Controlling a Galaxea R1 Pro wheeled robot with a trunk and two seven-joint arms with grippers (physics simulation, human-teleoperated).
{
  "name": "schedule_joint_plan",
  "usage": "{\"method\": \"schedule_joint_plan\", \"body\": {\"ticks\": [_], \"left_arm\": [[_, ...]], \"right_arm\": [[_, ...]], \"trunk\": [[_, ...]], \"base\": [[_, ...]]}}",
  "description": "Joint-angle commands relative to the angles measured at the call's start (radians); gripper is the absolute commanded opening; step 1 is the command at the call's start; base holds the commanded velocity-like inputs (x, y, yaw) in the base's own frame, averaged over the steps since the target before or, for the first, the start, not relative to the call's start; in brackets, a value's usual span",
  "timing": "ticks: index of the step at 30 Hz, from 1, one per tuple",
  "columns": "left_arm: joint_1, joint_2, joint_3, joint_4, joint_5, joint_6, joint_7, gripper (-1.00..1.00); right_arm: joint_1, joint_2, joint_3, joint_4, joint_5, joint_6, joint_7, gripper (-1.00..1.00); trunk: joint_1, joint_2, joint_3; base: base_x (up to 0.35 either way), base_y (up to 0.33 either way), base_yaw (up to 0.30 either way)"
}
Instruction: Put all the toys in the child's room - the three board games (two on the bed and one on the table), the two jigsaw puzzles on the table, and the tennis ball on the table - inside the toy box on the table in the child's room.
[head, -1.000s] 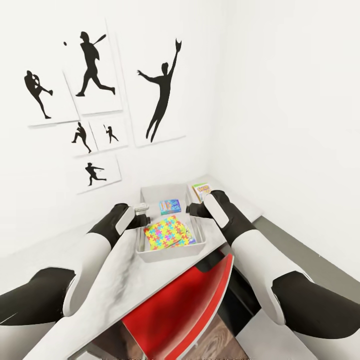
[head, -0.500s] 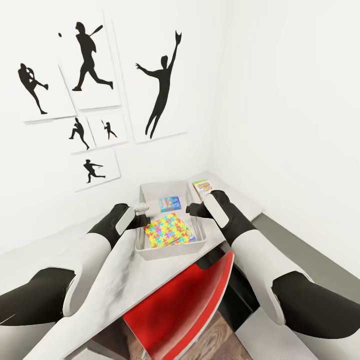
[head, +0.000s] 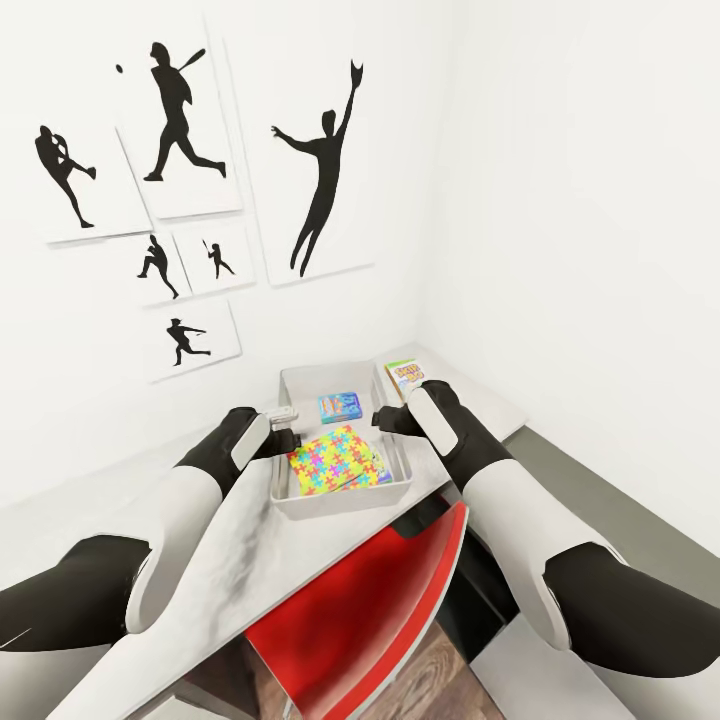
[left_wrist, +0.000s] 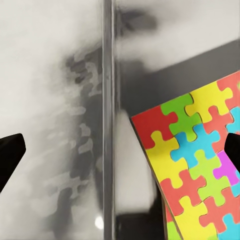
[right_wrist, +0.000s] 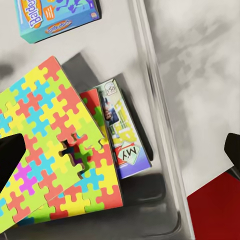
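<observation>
Little has moved over the last half second: both arms are held where they were, and the toy box (head: 345, 500) is seen unshifted on the white surface (head: 230, 560). The left gripper (head: 285, 428) hangs over the box's left rim, its dark fingertips (left_wrist: 11, 152) spread wide at the edges of the left wrist view with nothing between them. The right gripper (head: 385, 420) is poised at the right rim, jaws likewise wide apart and empty. Inside the box the jigsaw puzzles (right_wrist: 55, 145) are stacked at a tilt, partly covering a white-green board game (right_wrist: 122, 132); how many mats lie there cannot be told for certain. The blue board game (head: 339, 407) lies flat on the box floor toward the far wall. The orange-green board game (head: 403, 378) rests on the surface just beyond the box's right far corner. A red chair (head: 360, 610) is tucked below the near edge.
</observation>
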Motion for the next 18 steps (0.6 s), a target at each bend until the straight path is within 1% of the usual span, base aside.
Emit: {"method": "schedule_joint_plan", "body": {"ticks": [1,6,11,18], "left_arm": [[-0.001,0.001,-0.007,-0.001,0.011,0.003,0.008,1.0],[-0.001,0.0,-0.007,-0.001,0.011,0.003,0.007,1.0],[-0.001,0.0,-0.007,-0.001,0.011,0.003,0.007,1.0],[-0.001,0.001,-0.007,-0.001,0.011,0.002,0.006,1.0]], "right_arm": [[-0.001,0.0,0.001,-0.001,-0.009,0.002,-0.009,1.0],[0.001,-0.003,-0.002,0.001,-0.012,0.002,-0.009,1.0],[0.002,-0.029,-0.006,0.013,-0.014,-0.001,-0.007,1.0],[0.002,-0.043,-0.007,0.055,-0.011,-0.005,-0.006,1.0]], "trunk": [[0.001,-0.002,-0.002],[0.001,-0.002,-0.002],[0.001,-0.002,-0.002],[0.001,-0.002,-0.002]], "base": [[0.0,0.0,0.0],[0.0,0.0,0.0],[0.0,0.0,0.0],[0.0,0.0,0.0]]}}
